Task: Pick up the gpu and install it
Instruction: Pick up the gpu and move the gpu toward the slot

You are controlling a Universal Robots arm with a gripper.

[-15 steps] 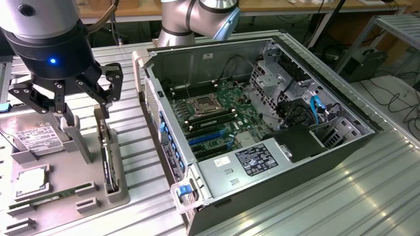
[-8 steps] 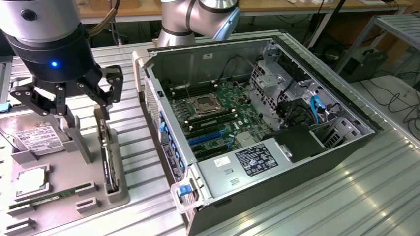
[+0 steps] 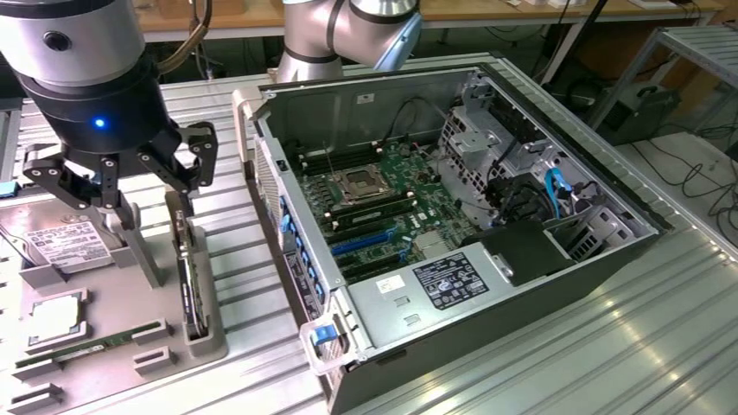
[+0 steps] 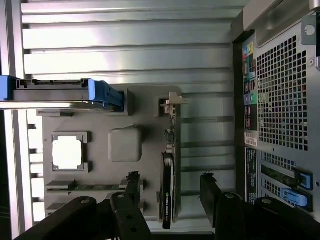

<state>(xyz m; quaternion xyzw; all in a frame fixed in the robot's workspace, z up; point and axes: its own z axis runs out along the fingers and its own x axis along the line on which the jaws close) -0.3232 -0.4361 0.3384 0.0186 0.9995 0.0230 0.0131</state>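
- Closest to us in the wrist view, the black end effector [image 4: 170, 176] has its two fingers [image 4: 132, 186] spread wide apart. It holds nothing.
- Straight beneath that gap is the gpu [image 4: 168, 186]. We see it standing on its long edge in a slot, with its silver bracket at the end away from the fingers. There is clear space on both sides, and neither finger touches it.
- In the exterior view, the end effector [image 3: 124, 177] hangs above the same card. A blue light glows on its body. The gpu [image 3: 186, 270] shows as a thin dark upright strip.
- The card's slot belongs to a grey parts tray [image 3: 219, 339] that lies on the ribbed metal tabletop [image 3: 600, 346], at the exterior view's left.
- The tray also carries a hard drive [image 3: 58, 245] with a white label, a square processor [image 3: 52, 316] and a narrow green memory stick [image 3: 86, 348].
- A grey block [image 4: 125, 144] rises from the tray between the processor and the gpu.
- Just beside the tray, towards the exterior view's right, a computer case [image 3: 300, 112] lies on its side with its panel off.
- Inside it we see the green motherboard [image 3: 386, 207], blue slots and blue cables.
- Behind the case stands the silver arm [image 3: 346, 35].
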